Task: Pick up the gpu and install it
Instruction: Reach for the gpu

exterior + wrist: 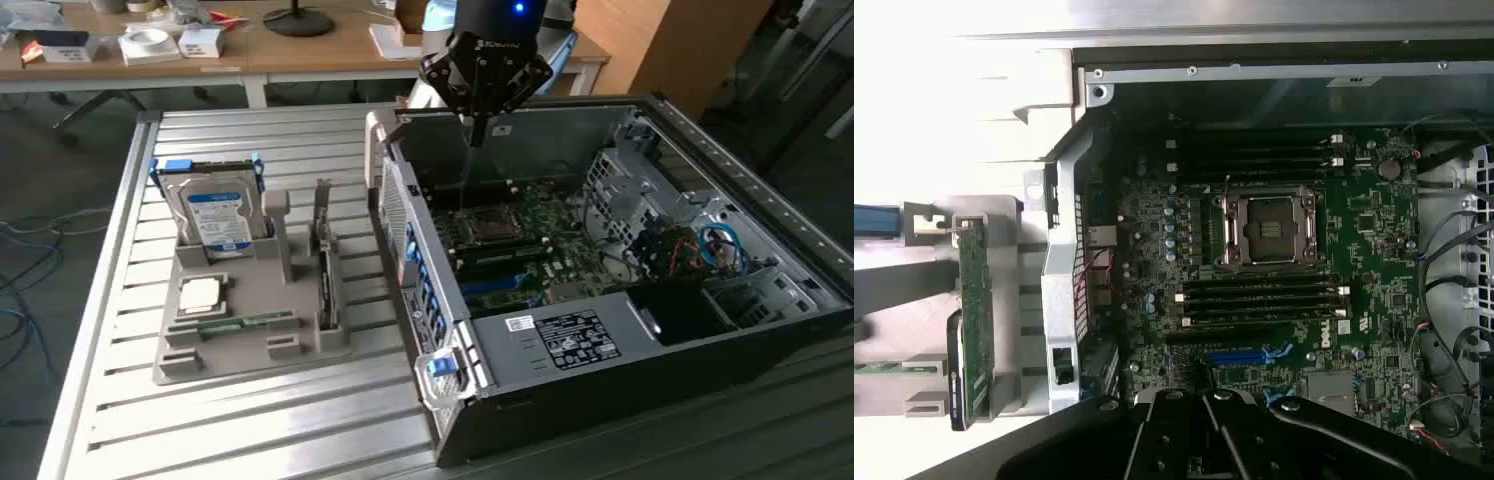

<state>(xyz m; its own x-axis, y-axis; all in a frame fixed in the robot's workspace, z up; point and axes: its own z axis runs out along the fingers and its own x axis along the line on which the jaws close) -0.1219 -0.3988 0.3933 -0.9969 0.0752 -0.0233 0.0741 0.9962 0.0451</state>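
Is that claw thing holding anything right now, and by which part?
Nothing. The gripper hangs shut and empty over the open computer case; the gpu stands in the grey holder beside it.

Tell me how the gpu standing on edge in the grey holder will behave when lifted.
Probably stiff: the gpu is a thin, flat circuit board. Likely light for its length, being so thin. It stands on edge in the grey holder, so a sideways nudge might tilt it or bind it in its slot.
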